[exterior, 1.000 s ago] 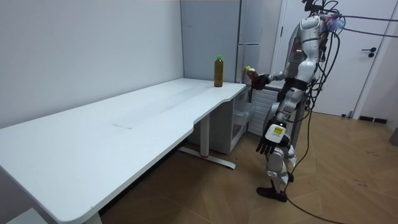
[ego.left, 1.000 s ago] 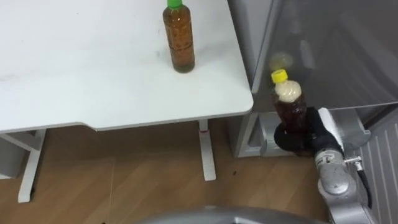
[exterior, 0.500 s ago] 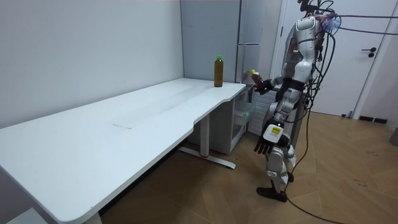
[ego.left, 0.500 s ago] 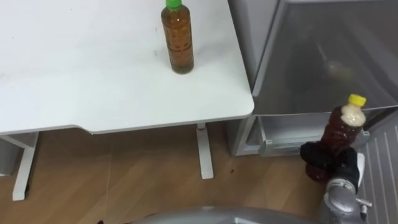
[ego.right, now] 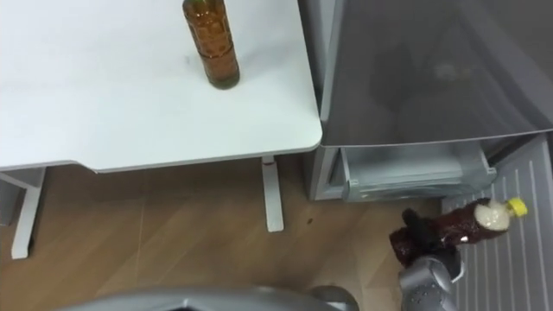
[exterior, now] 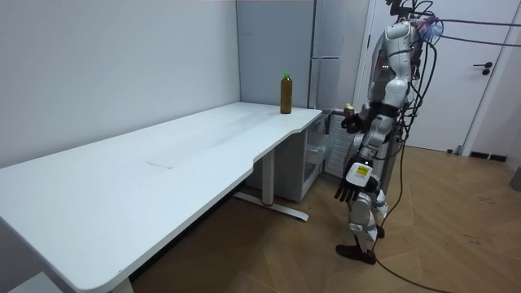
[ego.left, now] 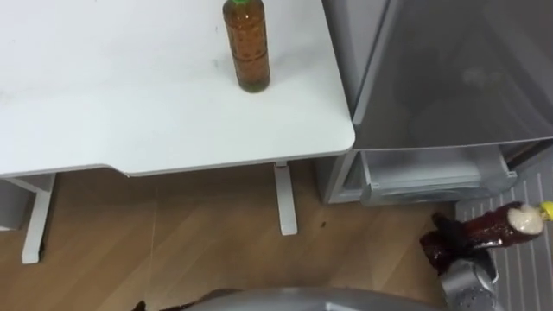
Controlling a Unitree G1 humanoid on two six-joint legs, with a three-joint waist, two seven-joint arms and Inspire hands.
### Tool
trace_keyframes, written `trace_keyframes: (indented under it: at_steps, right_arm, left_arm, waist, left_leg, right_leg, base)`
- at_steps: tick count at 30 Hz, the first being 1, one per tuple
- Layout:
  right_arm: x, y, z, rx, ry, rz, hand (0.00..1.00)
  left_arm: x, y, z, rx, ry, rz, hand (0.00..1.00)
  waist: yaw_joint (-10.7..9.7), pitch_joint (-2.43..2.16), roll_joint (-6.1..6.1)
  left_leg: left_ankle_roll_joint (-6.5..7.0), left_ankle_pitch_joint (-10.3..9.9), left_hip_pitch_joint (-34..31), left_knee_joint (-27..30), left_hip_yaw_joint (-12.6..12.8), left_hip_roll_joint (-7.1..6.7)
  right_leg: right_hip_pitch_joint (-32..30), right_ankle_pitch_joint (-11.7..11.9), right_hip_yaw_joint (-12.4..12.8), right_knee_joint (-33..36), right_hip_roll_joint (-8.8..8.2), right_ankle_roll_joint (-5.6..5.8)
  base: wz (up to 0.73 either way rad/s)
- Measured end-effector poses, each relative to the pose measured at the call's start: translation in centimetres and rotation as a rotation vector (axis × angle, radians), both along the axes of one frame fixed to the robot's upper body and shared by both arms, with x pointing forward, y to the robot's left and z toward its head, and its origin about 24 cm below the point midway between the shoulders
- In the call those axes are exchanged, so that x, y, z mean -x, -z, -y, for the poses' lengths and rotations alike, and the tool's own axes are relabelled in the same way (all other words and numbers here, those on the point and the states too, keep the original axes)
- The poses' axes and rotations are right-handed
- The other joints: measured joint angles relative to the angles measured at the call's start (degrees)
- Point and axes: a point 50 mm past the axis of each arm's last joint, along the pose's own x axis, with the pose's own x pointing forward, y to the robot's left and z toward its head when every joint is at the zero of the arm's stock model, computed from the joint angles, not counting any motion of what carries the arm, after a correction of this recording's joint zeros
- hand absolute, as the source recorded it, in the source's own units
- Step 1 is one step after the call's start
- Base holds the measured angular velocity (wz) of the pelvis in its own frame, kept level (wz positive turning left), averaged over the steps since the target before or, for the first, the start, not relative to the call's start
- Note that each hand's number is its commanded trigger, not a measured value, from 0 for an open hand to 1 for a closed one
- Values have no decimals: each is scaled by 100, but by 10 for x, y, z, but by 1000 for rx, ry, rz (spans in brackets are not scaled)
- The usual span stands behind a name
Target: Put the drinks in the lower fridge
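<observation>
The robot's body is clad in silver-white shells, with dark joints at the waist, the knees and the ankles, and dark feet. A bundle of dark cables runs down its back from the head. Thin ropes lead from behind its shoulders out at the room view's right, and one dark cable trails over the floor. The left robot hand (exterior: 348, 193) is black, with a small white tag marked in yellow at its back. The right robot hand (ego.left: 438, 247) is black as well, on a round, silver-grey metal wrist. A curved grey edge of the chest shows at the bottom of the eye views.
</observation>
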Motion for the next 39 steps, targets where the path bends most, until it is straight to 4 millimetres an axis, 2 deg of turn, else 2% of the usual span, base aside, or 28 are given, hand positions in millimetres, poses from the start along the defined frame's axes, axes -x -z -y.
trace_keyframes:
  at_steps: [3,6,8,10,16,19,23,26,28,33,39]
  right_arm:
    - [-23,-3,-1,-75,62,71,100]
    - [-48,-10,-4,-136,92,169,100]
    - [-63,-14,-3,-164,119,214,100]
    - [-81,-20,-2,-176,119,267,100]
    - [-105,-33,7,-183,94,332,100]
    - [-116,-42,11,-179,84,359,100]
    - [-130,-55,22,-137,61,382,100]
    - [-150,-76,30,-97,27,428,100]
    - [-165,-91,32,-85,14,475,100]
    - [-177,-104,33,-95,45,487,100]
    - [-192,-130,44,-16,41,484,100]
  left_arm:
    - [-15,-1,-1,-2,22,27,0]
    - [-27,-1,1,9,46,49,0]
    - [-41,-2,2,16,56,73,0]
    - [-62,-4,2,9,85,113,0]
    - [-94,-9,6,-22,179,142,0]
    - [-105,-13,3,-47,198,170,0]
    - [-111,-16,1,-61,201,205,0]
    - [-121,-21,-3,-79,217,241,0]
    - [-125,-23,-6,-104,237,246,0]
    - [-129,-25,-7,-119,231,262,0]
    - [-125,-25,-11,-150,248,249,0]
  waist:
    - [-4,12,16]
    - [14,70,-13]
    - [32,89,-34]
    - [180,143,-107]
    - [390,165,-157]
    - [488,215,-259]
    - [600,231,-344]
    - [652,263,-453]
    - [634,267,-495]
    - [631,272,-594]
    - [619,269,-587]
  left_leg:
    - [23,14,-302,158,-6,2]
    - [41,23,-605,358,-6,2]
    - [53,19,-881,550,-12,4]
    - [80,32,-1299,785,-19,18]
    - [125,73,-2269,1275,-122,21]
    - [137,85,-2665,1465,-132,-9]
    - [143,111,-3092,1621,-161,-56]
    - [143,119,-3416,1785,-135,-51]
    - [142,120,-3521,1825,-127,-40]
    - [167,146,-3792,1795,-95,-77]
    - [184,154,-4367,2039,-76,-85]
  right_leg:
    - [-305,-4,-13,167,-23,-6]
    - [-645,-19,-3,435,-63,-24]
    - [-918,-59,-1,640,-91,-49]
    - [-1372,-88,61,933,-98,-74]
    - [-2309,-164,19,1477,-158,-109]
    - [-2777,-245,48,1822,-235,-131]
    - [-3247,-300,45,2112,-308,-154]
    - [-3618,-312,79,2302,-330,-183]
    - [-3707,-307,62,2323,-329,-197]
    - [-4018,-307,103,2395,-367,-186]
    - [-4612,-306,71,2701,-440,-188]
  base:
    - [1]
    - [0]
    - [0]
    - [0]
    - [9]
    - [5]
    - [9]
    - [0]
    - [0]
    - [1]
    - [4]
